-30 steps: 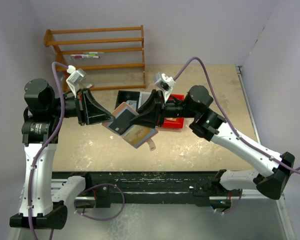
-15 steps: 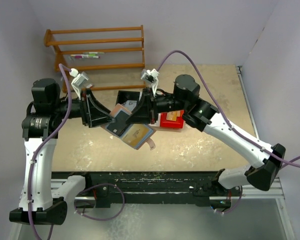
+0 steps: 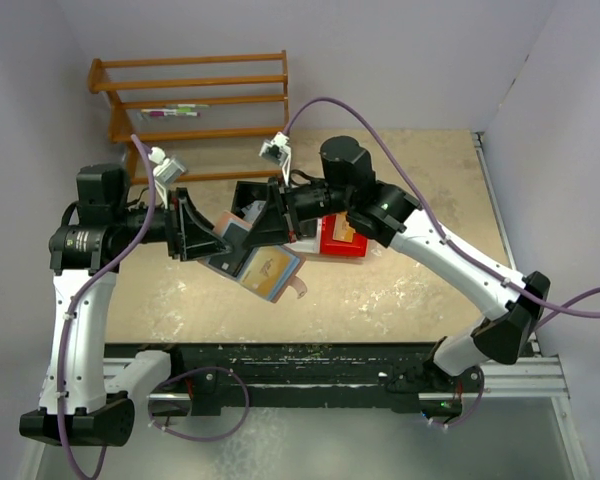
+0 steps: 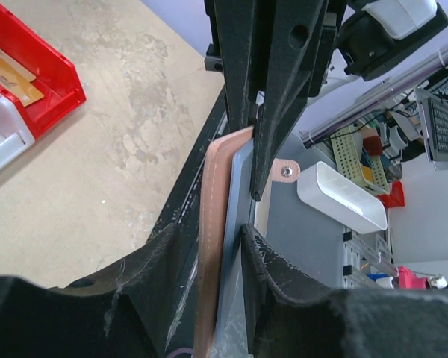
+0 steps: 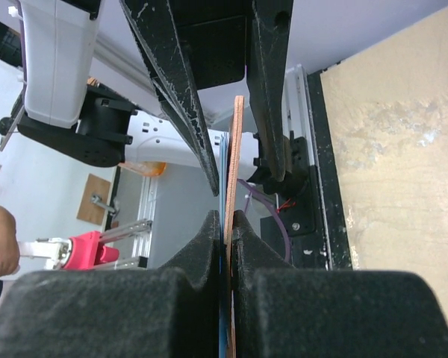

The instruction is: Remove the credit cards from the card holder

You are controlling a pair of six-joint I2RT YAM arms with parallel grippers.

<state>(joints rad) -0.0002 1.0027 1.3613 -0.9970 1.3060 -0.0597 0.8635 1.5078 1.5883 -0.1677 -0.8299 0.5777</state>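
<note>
The card holder (image 3: pixel 236 250), pinkish-brown with blue-grey lining, hangs unfolded above the table between both grippers. A golden-yellow credit card (image 3: pixel 271 268) shows on its lower flap, near the strap tab (image 3: pixel 298 290). My right gripper (image 3: pixel 261 228) comes in from the right and is shut on the holder's upper edge. In the right wrist view the right gripper (image 5: pixel 225 221) pinches the thin holder (image 5: pixel 238 149) edge-on. My left gripper (image 3: pixel 212 246) straddles the holder's left side. In the left wrist view the left gripper (image 4: pixel 213 240) stands open around the holder (image 4: pixel 213 194), with a gap on one side.
A red bin (image 3: pixel 342 236) holding cards sits just right of the grippers, with a white bin (image 4: pixel 0 142) beside it. A black bin (image 3: pixel 250 193) lies behind the holder. A wooden rack (image 3: pixel 195 110) stands at the back left.
The right gripper has closed onto the card holder and the left gripper has let go and stands open around it. The right arm has shifted left.
</note>
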